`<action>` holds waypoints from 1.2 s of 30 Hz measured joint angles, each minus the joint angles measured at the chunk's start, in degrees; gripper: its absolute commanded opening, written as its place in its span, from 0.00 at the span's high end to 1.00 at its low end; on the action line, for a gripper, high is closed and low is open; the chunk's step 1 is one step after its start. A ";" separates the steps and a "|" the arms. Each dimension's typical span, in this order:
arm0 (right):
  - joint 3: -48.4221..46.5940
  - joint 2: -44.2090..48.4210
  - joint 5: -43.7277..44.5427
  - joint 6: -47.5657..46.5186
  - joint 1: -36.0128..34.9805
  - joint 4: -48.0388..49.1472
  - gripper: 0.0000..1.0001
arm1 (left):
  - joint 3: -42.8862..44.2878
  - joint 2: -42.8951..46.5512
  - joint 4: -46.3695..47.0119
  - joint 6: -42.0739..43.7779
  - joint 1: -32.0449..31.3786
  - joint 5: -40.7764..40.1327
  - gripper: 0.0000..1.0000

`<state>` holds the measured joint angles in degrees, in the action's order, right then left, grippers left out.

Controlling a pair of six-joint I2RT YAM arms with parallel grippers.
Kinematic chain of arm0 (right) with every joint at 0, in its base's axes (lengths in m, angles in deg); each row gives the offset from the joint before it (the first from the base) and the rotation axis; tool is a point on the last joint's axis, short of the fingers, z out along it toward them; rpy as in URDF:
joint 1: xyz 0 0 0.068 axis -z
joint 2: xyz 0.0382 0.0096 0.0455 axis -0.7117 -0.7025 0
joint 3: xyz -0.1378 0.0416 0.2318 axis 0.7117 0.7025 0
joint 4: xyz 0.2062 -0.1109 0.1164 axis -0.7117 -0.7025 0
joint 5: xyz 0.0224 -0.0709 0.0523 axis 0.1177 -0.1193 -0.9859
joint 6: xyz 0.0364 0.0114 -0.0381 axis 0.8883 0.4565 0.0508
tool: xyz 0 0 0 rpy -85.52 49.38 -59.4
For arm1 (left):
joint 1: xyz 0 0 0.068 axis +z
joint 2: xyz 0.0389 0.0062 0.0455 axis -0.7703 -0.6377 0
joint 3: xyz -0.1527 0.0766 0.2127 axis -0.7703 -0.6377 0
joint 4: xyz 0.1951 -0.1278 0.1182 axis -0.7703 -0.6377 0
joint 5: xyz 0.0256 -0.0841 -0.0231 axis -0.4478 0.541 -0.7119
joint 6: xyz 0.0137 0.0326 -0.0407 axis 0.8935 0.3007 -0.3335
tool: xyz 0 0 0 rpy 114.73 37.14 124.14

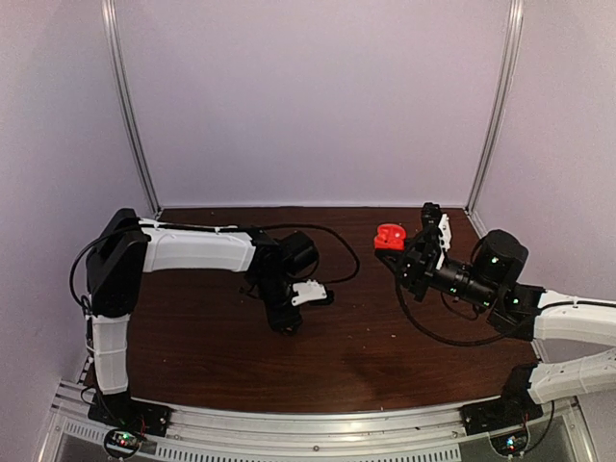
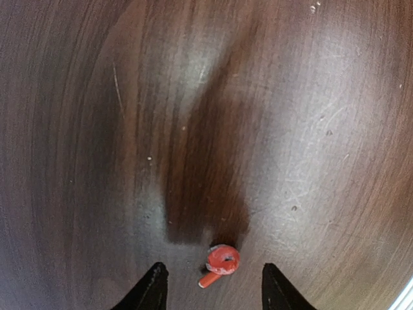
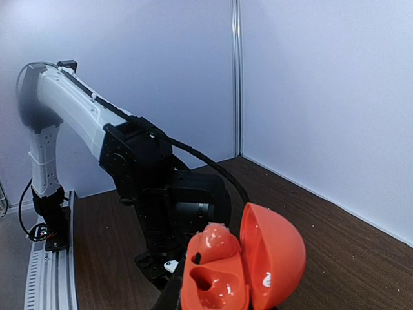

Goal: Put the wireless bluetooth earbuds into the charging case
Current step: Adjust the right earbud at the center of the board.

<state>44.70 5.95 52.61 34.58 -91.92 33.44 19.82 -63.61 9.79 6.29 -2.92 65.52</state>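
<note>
A tiny red earbud point(image 2: 222, 261) lies on the wooden table, just ahead of and between the fingertips of my left gripper point(image 2: 213, 294). That gripper is open, points straight down and is close above the table point(image 1: 285, 323). My right gripper point(image 1: 402, 252) is shut on the charging case point(image 1: 389, 236) and holds it above the table at the back right. In the right wrist view the red case point(image 3: 216, 287) is open, with its lid point(image 3: 277, 255) swung to the right. A glossy red piece point(image 3: 218, 242) sits in its upper socket and the lower socket point(image 3: 201, 282) is empty. No black earbud is visible.
The left arm's black wrist point(image 3: 161, 194) and cable point(image 3: 213, 165) stand across from the case. White enclosure walls and a metal post point(image 1: 493, 115) close in the table at the back and sides. A rail point(image 1: 308, 423) runs along the near edge.
</note>
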 measured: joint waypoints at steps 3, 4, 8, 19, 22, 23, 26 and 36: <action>0.04 0.00 0.00 0.00 0.04 -0.02 1.00 | -0.02 -0.02 0.07 -0.04 0.00 0.00 0.54; 0.04 0.02 0.00 0.00 0.07 -0.02 1.00 | -0.02 -0.04 0.09 -0.02 0.00 0.00 0.56; 0.07 0.07 0.00 0.00 0.28 -0.02 1.00 | -0.02 -0.39 0.15 0.04 0.00 -0.02 0.59; 0.09 0.07 -0.02 0.02 0.72 -0.02 1.00 | -0.26 -2.43 0.46 0.07 0.00 -0.02 0.62; 0.17 0.07 -0.02 0.02 0.72 -0.02 1.00 | -0.26 -2.80 0.52 -0.22 0.20 -0.11 0.65; 0.24 0.07 -0.02 0.02 0.72 -0.02 1.00 | -0.26 -3.02 0.52 -0.59 0.35 -0.15 0.66; 0.46 0.07 -0.02 0.02 0.74 -0.07 1.00 | -0.13 -3.17 0.83 -2.16 1.53 -0.22 0.66; 0.50 0.17 -0.04 0.04 0.94 -0.07 1.00 | 0.35 -3.50 0.98 -10.25 9.05 0.02 0.62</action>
<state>45.21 6.13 52.57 34.63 -90.98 33.38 20.17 -67.10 10.78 -3.96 6.13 65.55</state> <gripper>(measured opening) 0.207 0.378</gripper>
